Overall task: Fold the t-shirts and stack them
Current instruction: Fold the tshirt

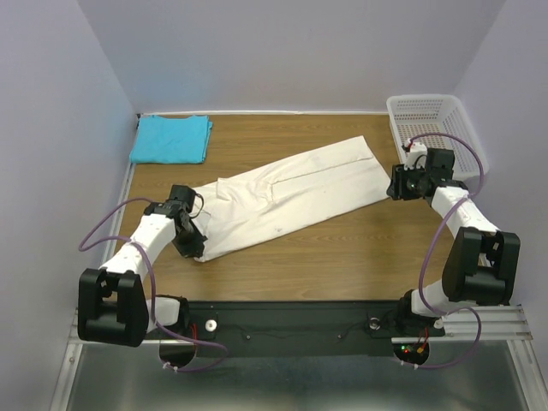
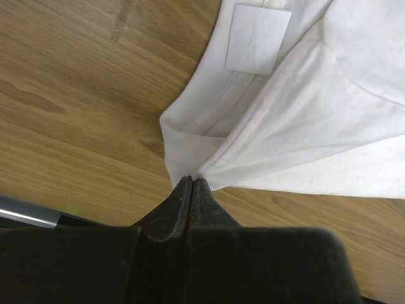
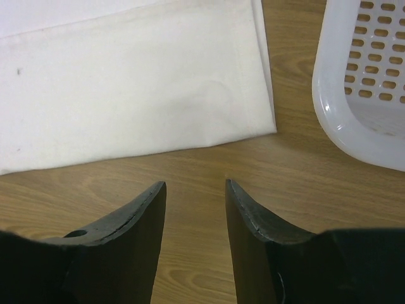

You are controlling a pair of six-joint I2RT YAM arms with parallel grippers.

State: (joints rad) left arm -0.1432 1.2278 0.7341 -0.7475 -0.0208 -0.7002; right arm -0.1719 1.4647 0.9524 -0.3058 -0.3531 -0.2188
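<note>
Pinching the near-left end of the plain cream-white cloth t-shirt (image 1: 291,193), the left gripper (image 2: 192,180) has its two black fingers pressed together on a gathered corner of fabric close to a white sewn-in label (image 2: 258,39). The shirt lies as a long strip, doubled lengthwise, slanting across the brown wooden table (image 1: 342,257) from near left to far right. The right gripper (image 3: 195,183) hovers with its jaws parted and nothing between them. It is over bare wood just near of the shirt's far-right hem corner, beside the white plastic mesh basket (image 1: 428,116). The plain turquoise-blue t-shirt (image 1: 171,139) sits folded in the far-left corner, well apart.

The step in hand looks like straightening the near-left end of the cream shirt. Next, the right gripper would need to drop onto the hem corner and close. Both ends could then be lifted and brought together before the shirt is stacked on the turquoise one.
</note>
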